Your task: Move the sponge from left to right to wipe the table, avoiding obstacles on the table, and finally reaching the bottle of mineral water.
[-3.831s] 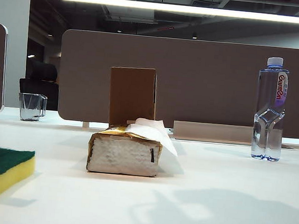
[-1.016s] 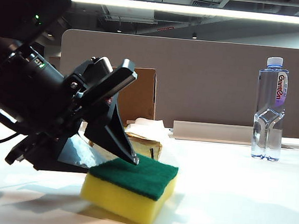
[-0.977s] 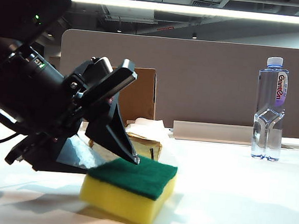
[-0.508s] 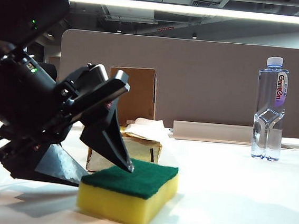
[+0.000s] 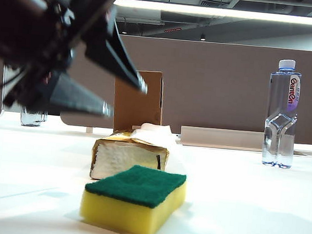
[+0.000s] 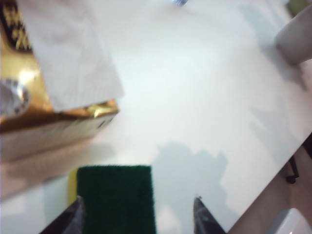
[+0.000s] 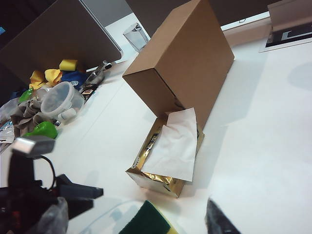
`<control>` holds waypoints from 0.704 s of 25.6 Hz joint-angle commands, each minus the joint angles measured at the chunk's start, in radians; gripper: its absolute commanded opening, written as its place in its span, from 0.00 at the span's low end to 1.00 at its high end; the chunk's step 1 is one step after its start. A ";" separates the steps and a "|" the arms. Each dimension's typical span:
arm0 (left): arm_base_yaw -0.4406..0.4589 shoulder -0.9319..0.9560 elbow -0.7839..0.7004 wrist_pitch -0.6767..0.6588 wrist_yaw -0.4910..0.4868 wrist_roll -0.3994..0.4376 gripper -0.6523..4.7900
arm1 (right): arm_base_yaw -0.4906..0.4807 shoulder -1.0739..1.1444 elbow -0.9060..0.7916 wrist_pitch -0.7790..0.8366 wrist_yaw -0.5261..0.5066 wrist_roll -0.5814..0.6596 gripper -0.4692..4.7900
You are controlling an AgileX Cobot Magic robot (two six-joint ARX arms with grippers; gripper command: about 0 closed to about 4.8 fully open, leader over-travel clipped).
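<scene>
The sponge (image 5: pixel 134 199), yellow with its green layer up, lies flat on the white table (image 5: pixel 246 214) in front of the gold-and-white tissue pack (image 5: pixel 124 158). The brown cardboard box (image 5: pixel 138 99) stands upright just behind the pack. My left gripper (image 5: pixel 125 99) hangs open above and to the left of the sponge, touching nothing. Its wrist view looks down on the sponge (image 6: pixel 115 197) and tissue pack (image 6: pixel 44 107) between the spread fingertips (image 6: pixel 75 214). The bottle of mineral water (image 5: pixel 281 121) stands far right. My right gripper (image 7: pixel 134 222) is open and empty, high above the sponge (image 7: pixel 146 222).
A clear glass mug (image 5: pixel 31 117) stands at the back left, partly hidden by my left arm. A brown partition (image 5: pixel 220 84) runs along the table's far edge. In front of it, the right wrist view shows a heap of cloths and containers (image 7: pixel 48 87).
My left gripper has opened, let go of the sponge and risen up to the left. The sponge has settled flat on the table. The right arm has not moved.
</scene>
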 commanded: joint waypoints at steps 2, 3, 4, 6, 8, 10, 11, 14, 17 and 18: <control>0.001 -0.109 0.002 0.001 -0.044 0.085 0.64 | 0.000 -0.002 0.006 0.010 -0.003 -0.005 0.78; 0.001 -0.135 0.002 0.000 -0.063 0.113 0.64 | 0.000 -0.002 0.006 0.010 -0.003 -0.005 0.78; 0.001 -0.167 0.002 -0.003 -0.086 0.153 0.64 | 0.000 -0.002 0.006 0.010 -0.003 -0.005 0.78; 0.002 -0.218 0.002 -0.009 -0.128 0.224 0.64 | 0.000 -0.002 0.006 0.010 -0.003 -0.006 0.78; 0.035 -0.319 0.015 -0.101 -0.200 0.338 0.63 | 0.000 -0.002 0.006 0.010 -0.002 -0.009 0.78; 0.085 -0.355 0.042 -0.200 -0.214 0.388 0.63 | -0.001 -0.002 0.006 0.010 0.000 -0.031 0.78; 0.116 -0.366 0.057 -0.245 -0.213 0.407 0.63 | -0.001 -0.002 0.006 0.010 0.001 -0.035 0.78; 0.286 -0.400 0.114 -0.376 -0.174 0.460 0.63 | -0.001 -0.002 0.006 0.010 0.016 -0.034 0.78; 0.486 -0.435 0.141 -0.419 -0.039 0.487 0.62 | -0.001 -0.004 0.006 0.014 0.025 -0.044 0.78; 0.525 -0.446 0.142 -0.428 -0.015 0.491 0.62 | 0.000 -0.004 0.006 0.014 0.024 -0.047 0.78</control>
